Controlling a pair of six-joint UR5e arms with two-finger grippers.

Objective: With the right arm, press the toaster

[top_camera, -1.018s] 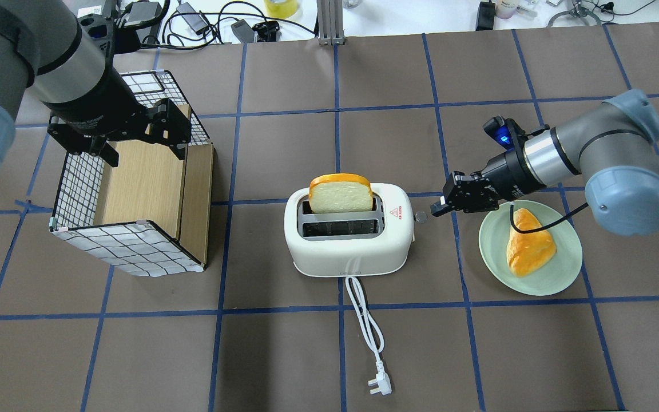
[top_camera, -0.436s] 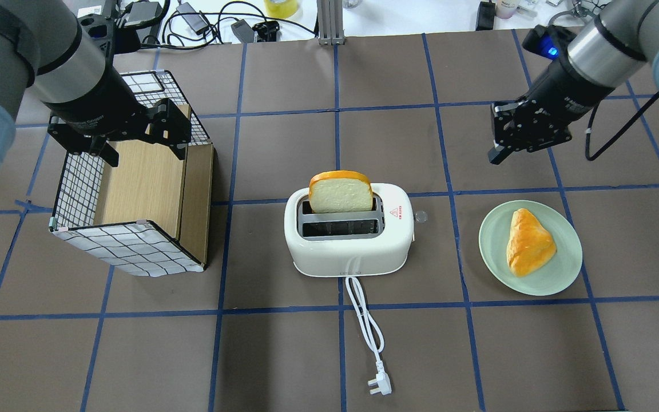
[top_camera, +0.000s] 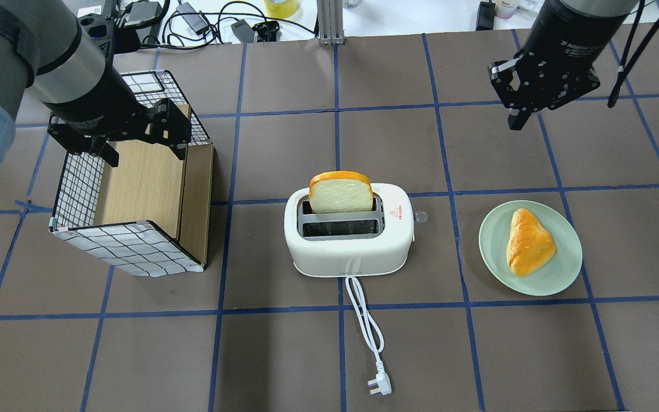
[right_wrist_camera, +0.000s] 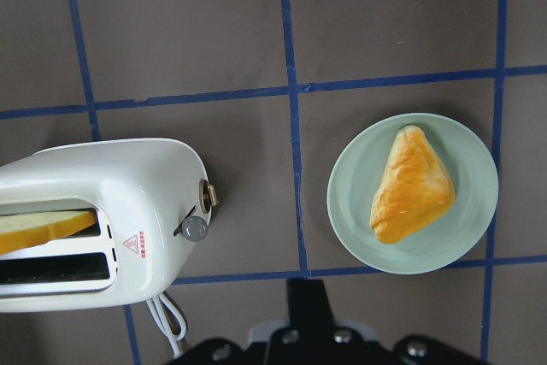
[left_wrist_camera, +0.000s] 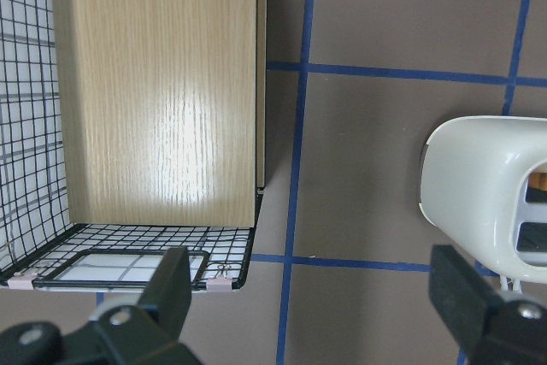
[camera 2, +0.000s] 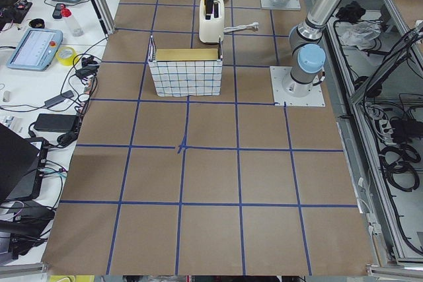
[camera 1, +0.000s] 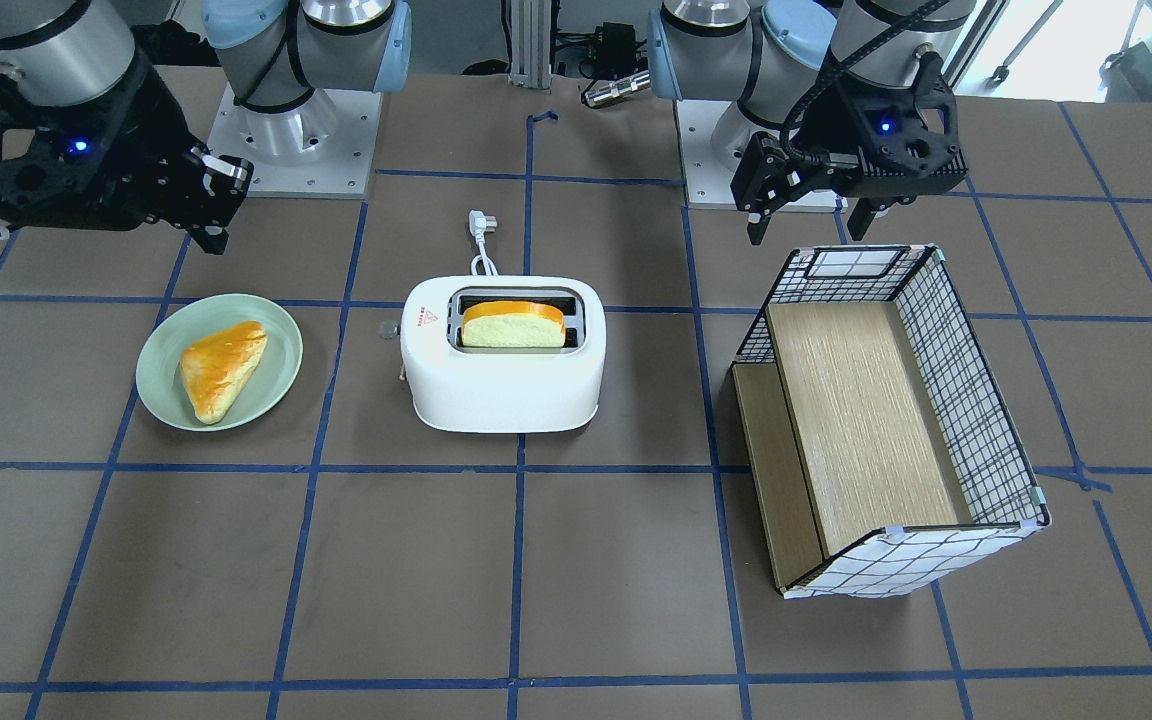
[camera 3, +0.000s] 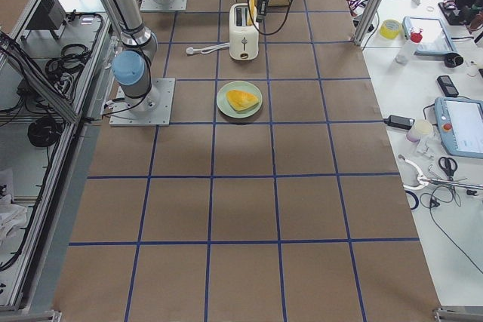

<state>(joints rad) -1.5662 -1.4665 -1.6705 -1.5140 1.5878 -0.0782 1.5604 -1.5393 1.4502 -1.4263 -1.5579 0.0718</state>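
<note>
1. Looking at the robot from across the bench (camera 1: 536, 580), the toaster (camera 1: 504, 385) is seen upright near the middle, with a bread slice (camera 1: 514, 325) stood in the slot farther from the robot. The right gripper (camera 1: 215, 232) is held high, well apart from the toaster; its fingers are pressed together and nothing is gripped. The left gripper (camera 1: 808, 222) is hung above the grid-patterned box (camera 1: 976, 400), its fingers spread wide and empty.
2. From overhead, a green plate (top_camera: 564, 269) with a pastry (top_camera: 528, 241) on it is found to the toaster's right, near but not touching. The white cord (top_camera: 364, 315) is trailed from the toaster toward the robot and is ended in a plug (top_camera: 379, 386). The box is set well apart on the toaster's left.
3. From the left end, the toaster is shown beyond the box. The left gripper is seen above the box, too small for its opening to be judged.
4. From the right end, the plate is seen nearer and the toaster behind it. The right gripper is seen in the air, clear of the toaster.
5. From the left wrist, two widely parted fingers (left_wrist_camera: 175, 284) are framed at the lower edge, with the box's wooden floor and one rounded end of the toaster below.
6. From the right wrist, the closed fingers are shown as one black tip at the bottom edge. The toaster's end with its side knob (right_wrist_camera: 195, 228) is seen at lower left and the plate at right, parted by a blue tape line (right_wrist_camera: 295, 168).
</note>
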